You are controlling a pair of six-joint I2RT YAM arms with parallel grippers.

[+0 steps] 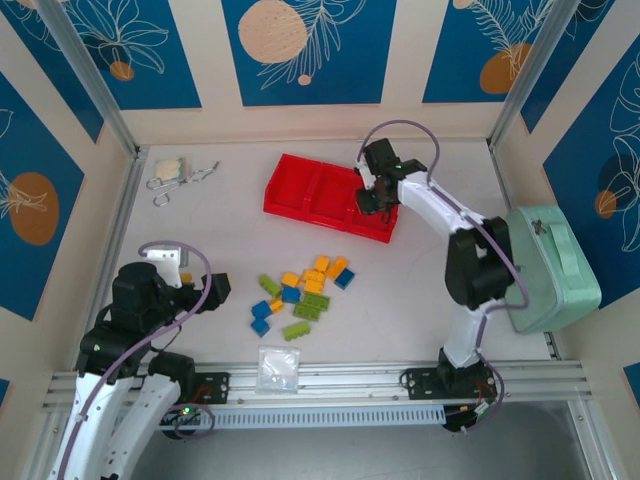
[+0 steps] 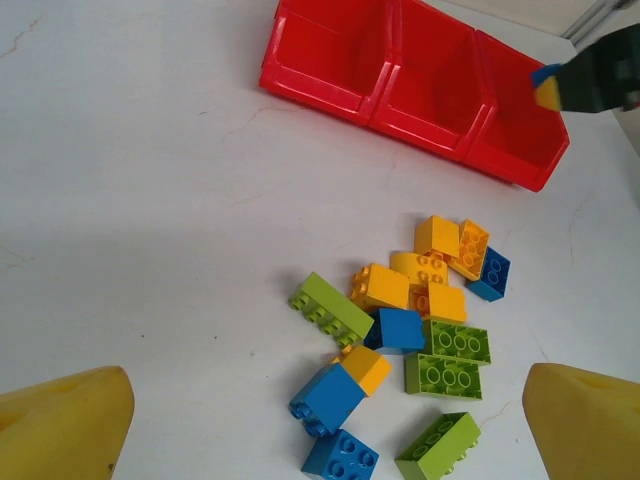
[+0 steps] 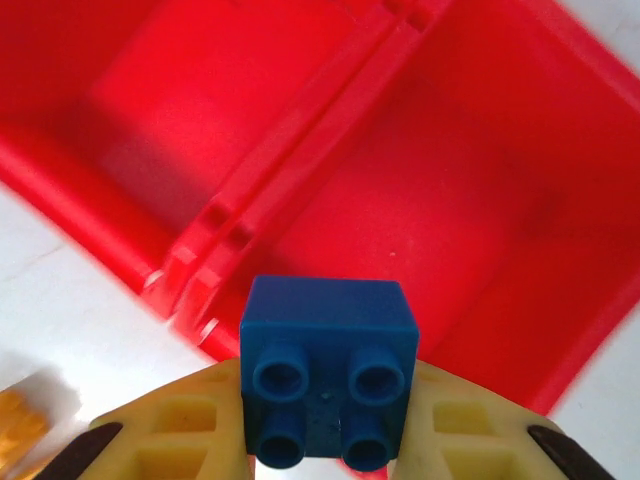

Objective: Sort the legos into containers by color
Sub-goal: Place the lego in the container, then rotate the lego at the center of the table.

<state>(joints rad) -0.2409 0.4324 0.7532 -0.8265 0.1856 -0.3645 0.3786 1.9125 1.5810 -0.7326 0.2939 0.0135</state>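
A dark blue two-by-two brick (image 3: 328, 330) is pinched, studs toward the camera, between the yellow fingers of the right end effector (image 1: 378, 195), which is held above the right end of the red three-compartment tray (image 1: 296, 186) in the upper middle of the top view; that end of the tray is partly covered by the arm. The left end effector (image 1: 212, 290) is spread wide at the lower left, well above the worktop (image 1: 200, 230). The loose green, yellow and blue bricks (image 1: 312, 285) are heaped at the centre, apart from the tray. A clear plastic bag (image 1: 277, 368) lies at the near edge, a mint-green case (image 1: 555, 270) stands at the right, and small metal pieces (image 1: 175, 180) lie at the upper left.
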